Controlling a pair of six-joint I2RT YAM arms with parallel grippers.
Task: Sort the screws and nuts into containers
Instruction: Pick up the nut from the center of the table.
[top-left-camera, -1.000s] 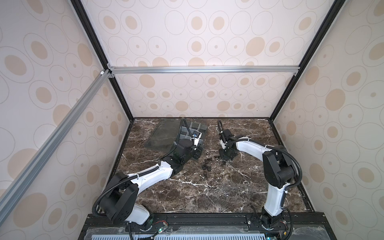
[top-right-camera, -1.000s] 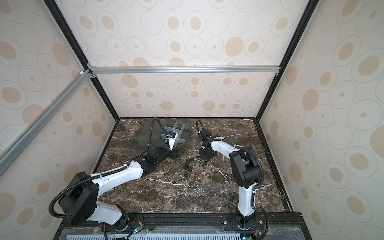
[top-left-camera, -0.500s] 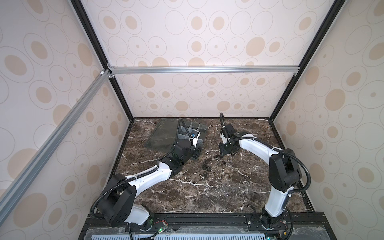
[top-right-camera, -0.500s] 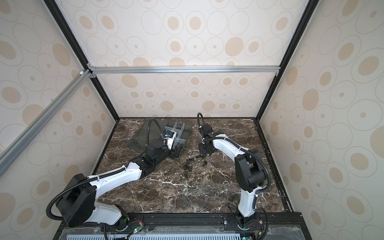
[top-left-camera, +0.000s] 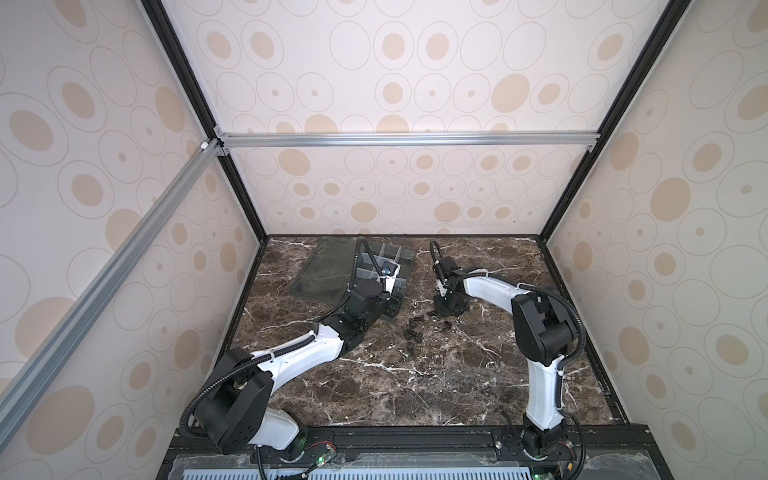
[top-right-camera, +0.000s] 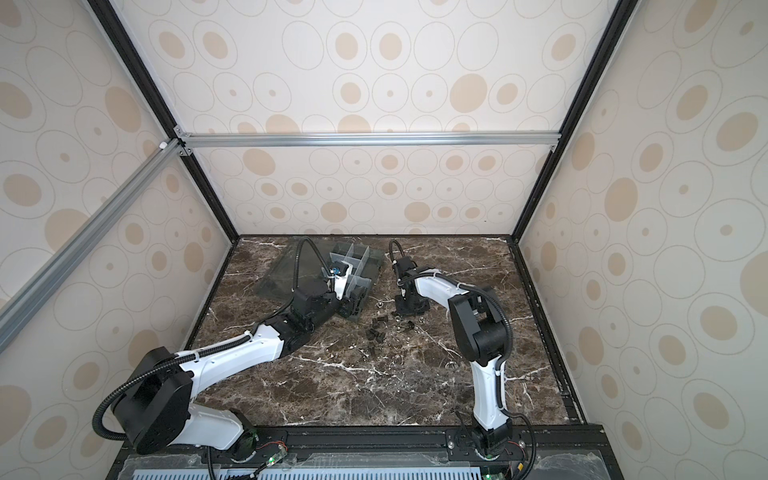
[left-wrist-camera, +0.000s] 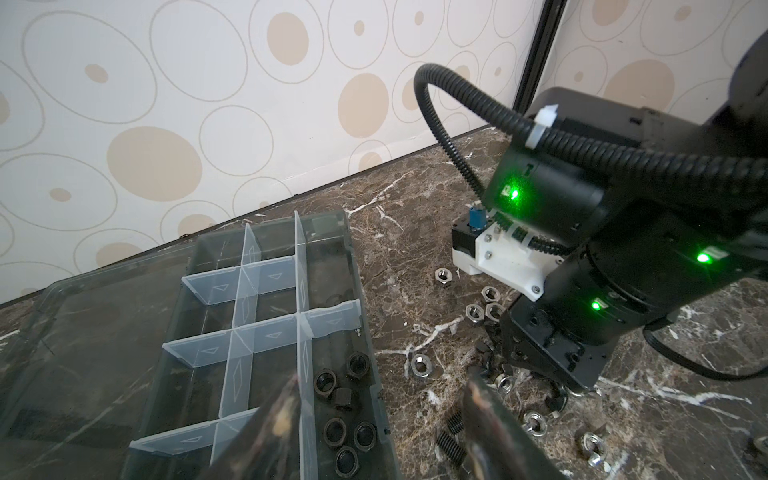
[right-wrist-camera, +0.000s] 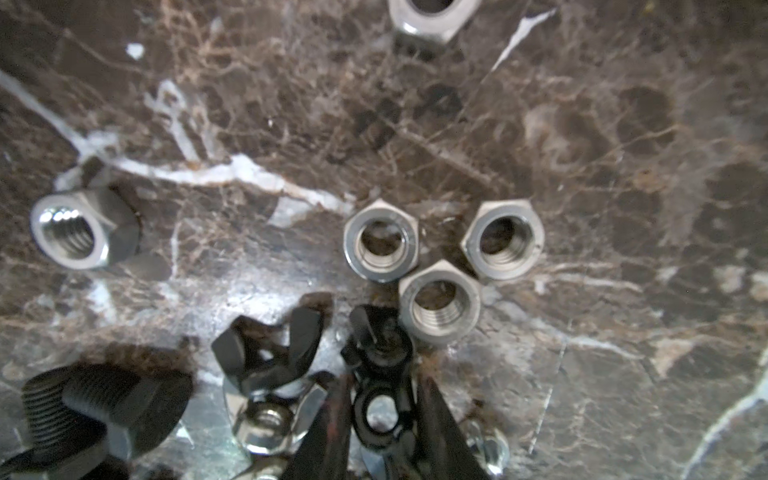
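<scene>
We find almost nothing legible. In the left wrist view, a small pale mark that looks like a 7 stands on the black housing of the right arm (left-wrist-camera: 552, 183), just above a green light (left-wrist-camera: 514, 193); we cannot be sure of it. Tiny white labels sit beside that light and beside two more green ones on the same arm, too small for us to read. The frosted dividers (left-wrist-camera: 272, 276) of the box (left-wrist-camera: 351, 241) carry small embossed triangles. In both top views and the right wrist view we read nothing.
</scene>
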